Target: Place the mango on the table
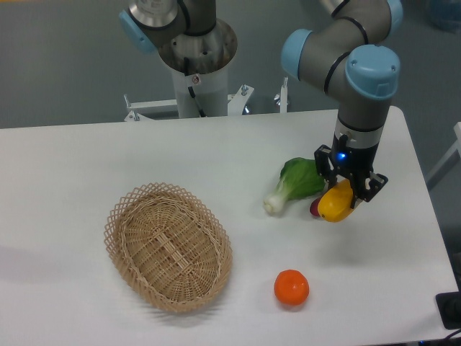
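- Mango [333,204] sits right between your end effector [350,189] fingers, yellow body showing, a separate reddish object poking out from behind it toward the left.
- You've got the end effector clamped on it, one black finger [328,171] on the far side, the other on the near right side.
- The fruit is held well above the table [86,155], clear of the white surface.
- A blue light glows on the wrist just above the end effector, and the arm [364,94] comes straight down onto it from above.
- Just left of the end effector lies a green leafy vegetable [294,184], white stalk pointing down-left, its leaves very near that separate reddish object; you can't tell if they touch.
- Below and a little left of the end effector, well apart from it, the round orange fruit [291,287] rests on the table.
- Far off to the left of the end effector, the oval wicker basket [168,245] lies on the table with nothing visible inside it.
- Behind it all, up and left of the end effector, the robot's base column [194,65] stands at the far edge of the table.
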{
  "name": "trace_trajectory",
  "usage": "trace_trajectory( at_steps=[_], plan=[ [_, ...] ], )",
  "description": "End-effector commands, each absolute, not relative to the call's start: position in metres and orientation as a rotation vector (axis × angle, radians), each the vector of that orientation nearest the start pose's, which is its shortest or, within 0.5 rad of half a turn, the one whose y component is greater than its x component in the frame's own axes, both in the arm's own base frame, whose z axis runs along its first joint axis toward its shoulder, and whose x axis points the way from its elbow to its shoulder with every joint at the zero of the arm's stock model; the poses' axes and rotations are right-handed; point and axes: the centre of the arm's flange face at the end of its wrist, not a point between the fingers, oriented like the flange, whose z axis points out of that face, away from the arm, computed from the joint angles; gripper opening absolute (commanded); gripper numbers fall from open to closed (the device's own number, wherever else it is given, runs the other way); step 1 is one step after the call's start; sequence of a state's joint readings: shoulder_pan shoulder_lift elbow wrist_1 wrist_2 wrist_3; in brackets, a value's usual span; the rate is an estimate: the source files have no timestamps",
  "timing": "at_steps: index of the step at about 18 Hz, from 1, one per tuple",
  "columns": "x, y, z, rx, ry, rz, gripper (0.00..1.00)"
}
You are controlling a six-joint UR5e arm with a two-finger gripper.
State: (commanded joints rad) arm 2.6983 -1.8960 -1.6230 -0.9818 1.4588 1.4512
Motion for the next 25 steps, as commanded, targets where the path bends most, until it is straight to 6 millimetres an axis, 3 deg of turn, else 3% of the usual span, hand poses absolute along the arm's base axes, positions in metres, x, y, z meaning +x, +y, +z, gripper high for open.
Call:
trace_trajectory(
  at_steps=[6, 10, 15, 17, 25],
  plan=[
    [-0.495, 0.416, 0.332, -2.920, 0.456, 0.285, 0.46],
    [-0.504, 0.436, 0.317, -2.885, 0.429, 0.365, 0.46],
    [-0.524, 0.458, 0.269, -2.870, 0.451, 0.387, 0.46],
    [-0.523, 0.466, 0.256, -2.867, 0.468, 0.392, 0.46],
    [-0.513, 0.464, 0.223, -2.904, 0.528, 0.336, 0.46]
  ],
)
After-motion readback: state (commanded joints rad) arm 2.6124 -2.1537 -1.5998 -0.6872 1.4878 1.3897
